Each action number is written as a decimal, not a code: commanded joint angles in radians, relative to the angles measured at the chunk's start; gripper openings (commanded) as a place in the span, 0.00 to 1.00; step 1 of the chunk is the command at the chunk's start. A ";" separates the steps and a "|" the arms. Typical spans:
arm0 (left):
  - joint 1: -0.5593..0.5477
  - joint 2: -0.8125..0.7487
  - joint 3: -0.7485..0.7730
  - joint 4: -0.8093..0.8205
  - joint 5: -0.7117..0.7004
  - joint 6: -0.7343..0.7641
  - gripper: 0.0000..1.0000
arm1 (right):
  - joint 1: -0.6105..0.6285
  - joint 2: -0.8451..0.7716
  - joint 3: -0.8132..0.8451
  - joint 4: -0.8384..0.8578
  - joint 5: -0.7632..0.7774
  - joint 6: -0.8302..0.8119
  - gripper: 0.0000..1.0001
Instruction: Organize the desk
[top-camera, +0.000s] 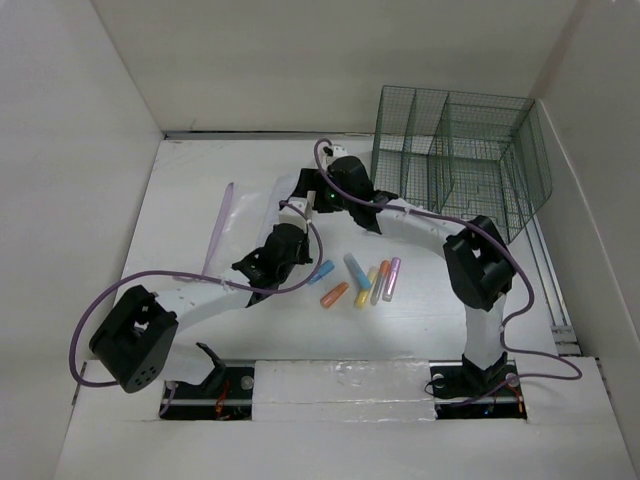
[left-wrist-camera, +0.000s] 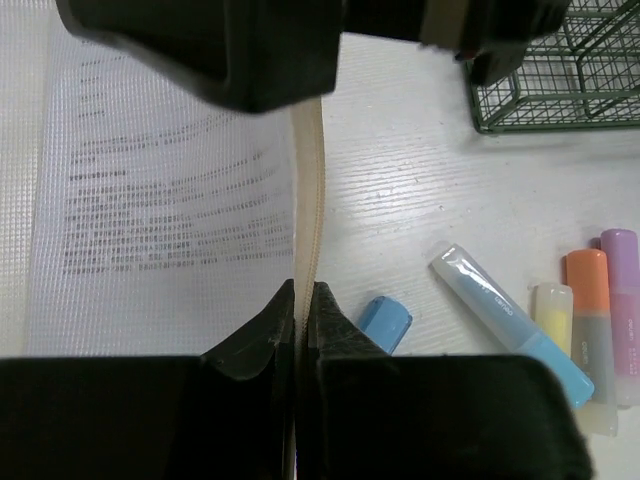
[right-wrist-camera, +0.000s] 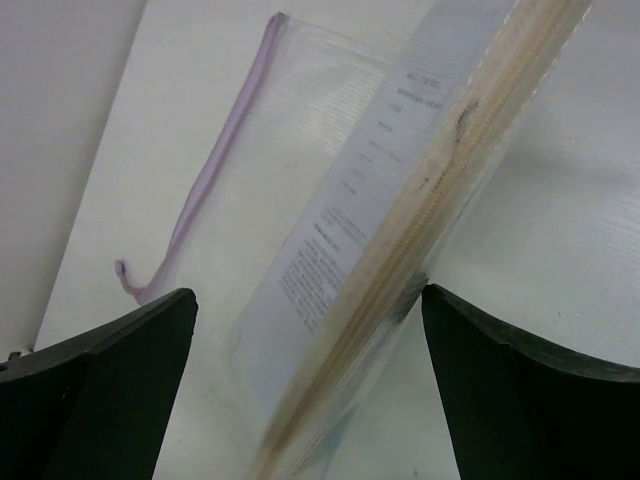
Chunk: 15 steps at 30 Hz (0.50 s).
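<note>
White matte desk (top-camera: 450, 310) fills the top view; both arms reach over its middle.

- Left gripper (left-wrist-camera: 302, 290): jaws closed tight on the beige zipper edge of a clear mesh pouch (left-wrist-camera: 170, 200), which stands up on edge.
- Right gripper (right-wrist-camera: 308, 295): fingers spread wide, with the same zipper edge running between them. It lies close to the right finger; contact cannot be told.
- In the left wrist view the right gripper's body crosses at 12 o'clock and hides the far end of the zipper.
- Pouch has lilac trim along the side opposite the zipper.
- Printed sheet inside the pouch: lines of text, too blurred to read.
- Dark green wire rack (top-camera: 460, 150) sits at 1 o'clock on the desk.
- At 3 o'clock of the pouch, near it, lie a short blue marker (left-wrist-camera: 385, 322), a long light-blue one (left-wrist-camera: 510, 325), then yellow (left-wrist-camera: 553, 310), orange (left-wrist-camera: 590, 300) and purple (left-wrist-camera: 620, 290). Their labels are illegible.
</note>
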 joint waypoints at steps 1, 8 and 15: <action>-0.003 -0.024 -0.004 0.089 0.013 0.012 0.00 | -0.004 0.034 0.009 -0.010 -0.014 0.006 0.99; -0.003 -0.026 -0.003 0.089 -0.004 0.011 0.00 | 0.005 0.055 -0.013 0.007 -0.032 0.030 0.82; -0.003 -0.012 0.011 0.096 -0.016 0.008 0.00 | 0.015 0.043 -0.053 0.020 -0.029 0.043 0.59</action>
